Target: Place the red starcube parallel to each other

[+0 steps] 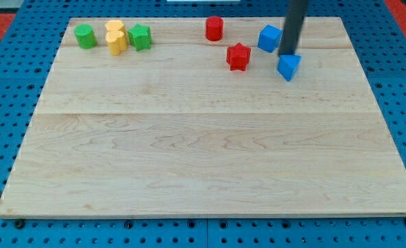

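Resting near the worktop's [209,138] top edge, right of centre, the red star block [238,56] is seen left of my tip [288,53], a jawless tool apparently touching the blue block [289,67].

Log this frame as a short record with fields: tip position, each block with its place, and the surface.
tip: my tip sits at the view's upper right, between the two blue blocks, just above the lower one
blue blocks: blue cube to the tip's left; blue block right below the tip
red blocks: red star left of the blue pair; red cylinder above it
green blocks: green cylinder and green star, top left
yellow blocks: two, touching, between the greens
surface: wooden board
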{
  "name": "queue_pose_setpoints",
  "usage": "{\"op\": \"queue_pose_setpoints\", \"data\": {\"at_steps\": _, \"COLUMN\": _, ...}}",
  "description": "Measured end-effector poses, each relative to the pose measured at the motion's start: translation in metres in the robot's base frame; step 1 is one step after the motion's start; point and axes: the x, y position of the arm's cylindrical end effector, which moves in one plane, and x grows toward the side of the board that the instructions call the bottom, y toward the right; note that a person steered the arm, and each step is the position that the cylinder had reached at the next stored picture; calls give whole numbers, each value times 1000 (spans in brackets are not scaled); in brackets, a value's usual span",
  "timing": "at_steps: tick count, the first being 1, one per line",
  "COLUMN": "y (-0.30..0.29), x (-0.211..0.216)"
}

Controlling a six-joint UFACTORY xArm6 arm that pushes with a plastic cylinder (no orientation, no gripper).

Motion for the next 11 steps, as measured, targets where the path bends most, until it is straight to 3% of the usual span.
{"op": "queue_pose_setpoints", "data": {"at_steps": 1, "y": 2, "x": 21}}
{"op": "queue_pose_setpoints", "data": {"at_steps": 2, "y": -31, "x": 78}}
{"op": "queue_pose_setpoints", "data": {"at_steps": 3, "y": 8, "x": 22}}
{"op": "queue_pose_setpoints", "data": {"at_steps": 4, "y": 33, "x": -59}}
{"op": "queue_pose_setpoints", "data": {"at_steps": 5, "y": -52, "x": -85}}
{"op": "queue_pose_setpoints", "data": {"at_steps": 6, "y": -95, "x": -60}}
{"op": "queue_pose_setpoints", "data": {"at_steps": 7, "y": -68, "x": 9}}
{"op": "queue_pose_setpoints", "data": {"at_steps": 9, "y": -86, "x": -35}}
{"op": "queue_pose_setpoints", "data": {"at_steps": 10, "y": -8, "x": -18}}
{"op": "queue_pose_setpoints", "data": {"at_steps": 11, "y": -6, "x": 26}}
